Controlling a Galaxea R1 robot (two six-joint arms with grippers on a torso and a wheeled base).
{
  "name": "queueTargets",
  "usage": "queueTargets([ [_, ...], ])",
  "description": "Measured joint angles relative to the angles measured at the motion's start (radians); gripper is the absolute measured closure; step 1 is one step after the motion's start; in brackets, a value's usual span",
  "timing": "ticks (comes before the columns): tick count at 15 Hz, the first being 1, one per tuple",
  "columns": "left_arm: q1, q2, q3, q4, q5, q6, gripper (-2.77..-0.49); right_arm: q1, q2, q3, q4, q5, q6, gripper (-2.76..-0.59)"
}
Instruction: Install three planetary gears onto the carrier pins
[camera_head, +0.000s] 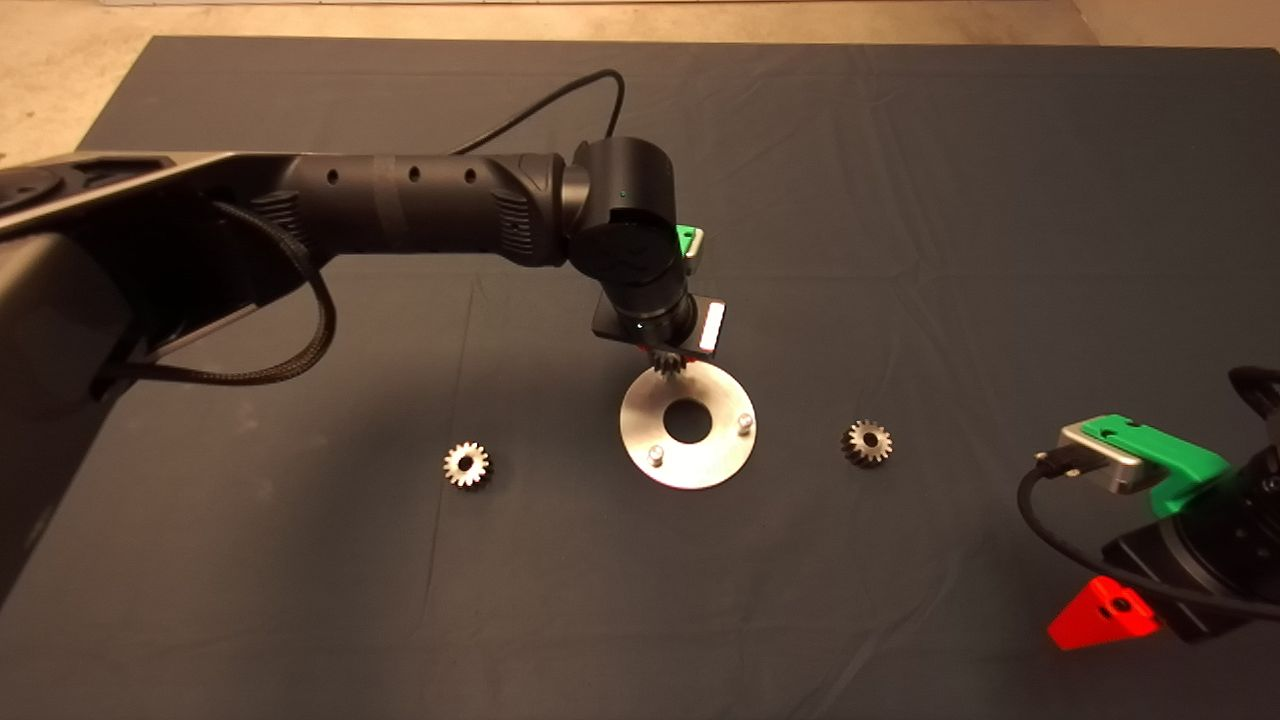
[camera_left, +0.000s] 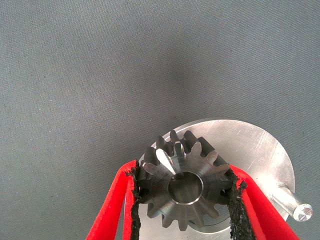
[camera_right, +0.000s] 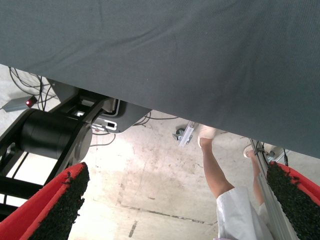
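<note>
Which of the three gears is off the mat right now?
The gear clamped in the left end effector, over the disc's far edge. The other two gears lie flat on the mat, either side of the disc.

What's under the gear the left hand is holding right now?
Under the held gear, gripped by the left hand, lies the far edge of the carrier disc. Two pins stand bare. The third pin is hidden by the gear and wrist, so seating cannot be confirmed.
</note>
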Motion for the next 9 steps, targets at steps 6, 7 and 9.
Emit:
queueTargets([
  [6,0.000,-0.010,0.008,0.000,-0.004,-0.002,-0.90,0.000,0.000,0.000,0.000,0.000,0.000,-2.64],
  [7,0.000,-0.010,0.012,0.000,-0.003,-0.002,-0.90,0.000,0.000,0.000,0.000,0.000,0.000,-2.65],
  [9,0.000,-0.010,0.014,0.000,-0.004,-0.002,-0.90,0.000,0.000,0.000,0.000,0.000,0.000,-2.65],
])
